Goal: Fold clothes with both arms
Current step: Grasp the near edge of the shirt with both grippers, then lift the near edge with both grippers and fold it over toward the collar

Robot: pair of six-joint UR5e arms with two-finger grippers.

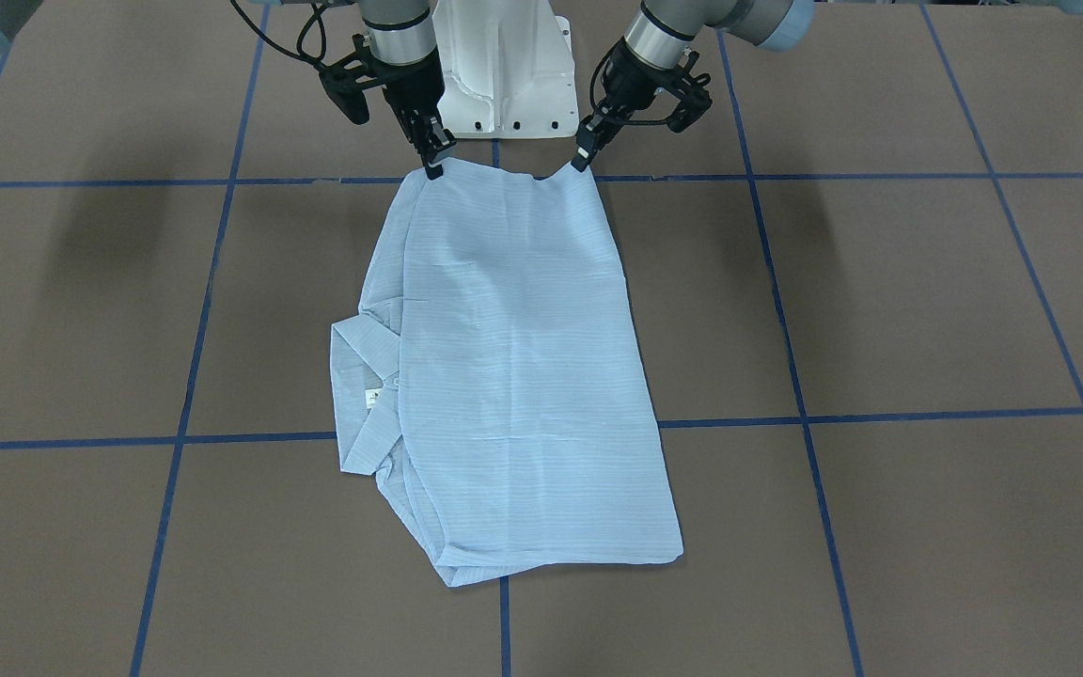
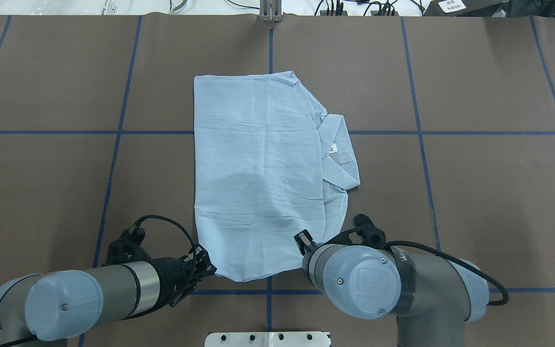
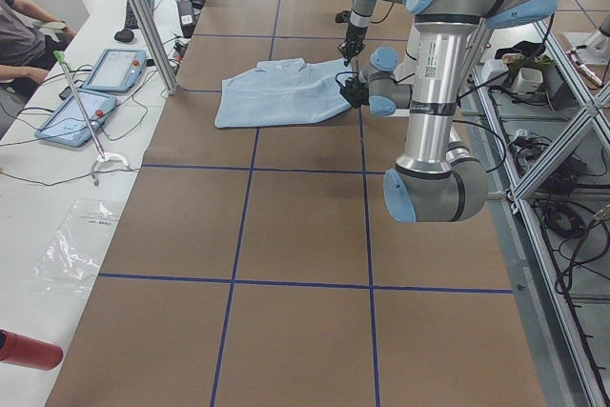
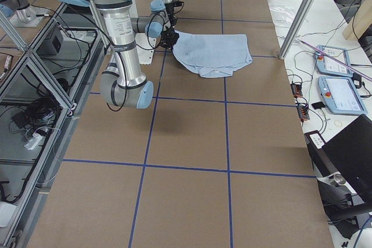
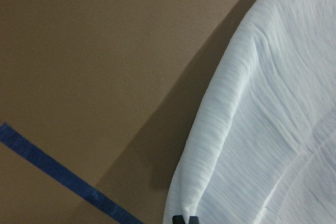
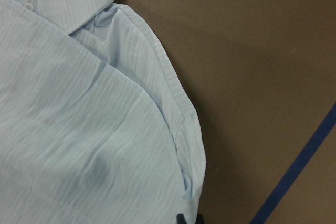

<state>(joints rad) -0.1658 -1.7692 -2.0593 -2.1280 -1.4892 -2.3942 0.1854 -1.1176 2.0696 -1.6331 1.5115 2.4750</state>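
Black left claw (image 1: 585,155) and black right claw (image 1: 432,162) are clenching the robot-side corners of the thin pale-blue striped shirt (image 1: 513,376), lying central on the brown surface (image 1: 880,301). The fold is probably calling for carrying both corners toward the far hem.

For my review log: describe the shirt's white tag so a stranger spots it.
On the brown, blue-taped table lies a folded pale-blue striped shirt. Its collar juts toward the robot's right; inside it sits the small white tag, the shirt's only white rectangle.
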